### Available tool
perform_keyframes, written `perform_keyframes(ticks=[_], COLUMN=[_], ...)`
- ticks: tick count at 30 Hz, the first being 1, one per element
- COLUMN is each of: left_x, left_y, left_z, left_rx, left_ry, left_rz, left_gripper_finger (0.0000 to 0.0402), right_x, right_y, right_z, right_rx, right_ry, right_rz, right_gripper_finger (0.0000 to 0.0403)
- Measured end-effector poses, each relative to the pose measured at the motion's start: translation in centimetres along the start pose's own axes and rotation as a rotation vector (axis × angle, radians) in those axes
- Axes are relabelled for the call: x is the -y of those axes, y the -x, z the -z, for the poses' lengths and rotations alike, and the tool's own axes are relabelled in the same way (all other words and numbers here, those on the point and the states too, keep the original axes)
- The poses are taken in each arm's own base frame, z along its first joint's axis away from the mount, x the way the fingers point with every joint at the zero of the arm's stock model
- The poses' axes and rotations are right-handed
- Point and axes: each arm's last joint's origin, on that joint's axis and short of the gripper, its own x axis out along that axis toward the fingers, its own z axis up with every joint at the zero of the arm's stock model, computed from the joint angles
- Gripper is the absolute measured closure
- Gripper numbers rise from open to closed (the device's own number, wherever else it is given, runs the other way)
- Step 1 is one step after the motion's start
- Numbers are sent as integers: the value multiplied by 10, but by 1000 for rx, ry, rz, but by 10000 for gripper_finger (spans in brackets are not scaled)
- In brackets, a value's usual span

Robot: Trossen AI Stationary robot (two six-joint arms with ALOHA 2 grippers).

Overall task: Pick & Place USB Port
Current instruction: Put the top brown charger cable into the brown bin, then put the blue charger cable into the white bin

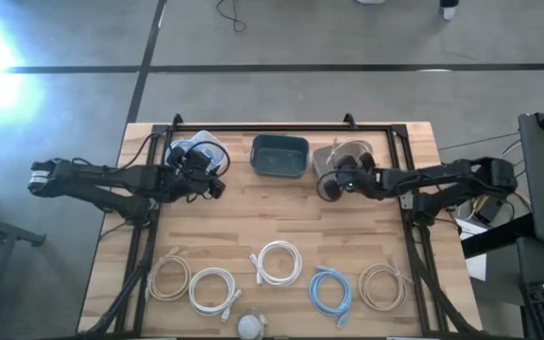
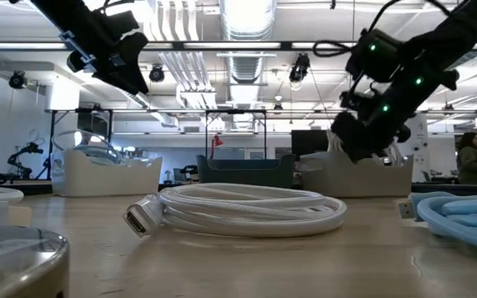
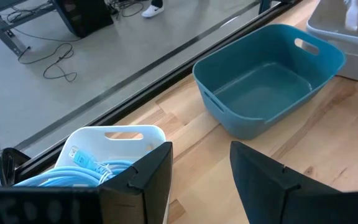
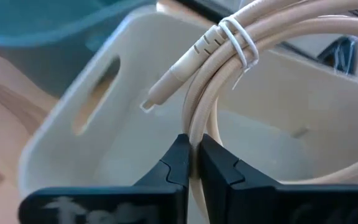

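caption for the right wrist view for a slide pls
Right gripper shut on a coiled beige cable, held over the pale bin.

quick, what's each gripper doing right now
Left gripper: open, holding nothing, near the white bin with the blue cable.
Right gripper: shut on the beige cable, above the light grey bin.
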Motion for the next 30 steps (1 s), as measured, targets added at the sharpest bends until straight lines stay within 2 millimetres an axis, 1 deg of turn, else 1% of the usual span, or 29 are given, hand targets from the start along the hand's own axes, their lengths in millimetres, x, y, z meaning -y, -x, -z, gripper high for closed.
perform_keyframes(ticks=[6, 10, 15, 21, 25, 27, 30], left_x=[0, 0, 0, -1, -1, 0, 1], left_y=[0, 0, 0, -2, -4, -6, -8], left_z=[0, 0, 0, 3, 9, 12, 14], left_rx=[0, 0, 2, 0, -3, -6, 14], left_ry=[1, 1, 0, -9, -16, -19, 6], left_rz=[0, -1, -2, -17, -24, -25, -14], left_gripper_finger=[223, 223, 223, 223, 223, 223, 223], right_x=[-12, -21, -30, -36, -40, -44, -55], right_y=[-19, -27, -26, -8, 12, 24, 41], right_z=[4, -2, -17, -42, -55, -59, -61], right_rx=[-32, -37, -33, -54, -100, -156, -253], right_ry=[44, 37, 93, 153, 173, 206, 214], right_rz=[26, 34, -2, -6, -24, -88, -247], right_gripper_finger=[333, 305, 280, 261, 254, 253, 254])
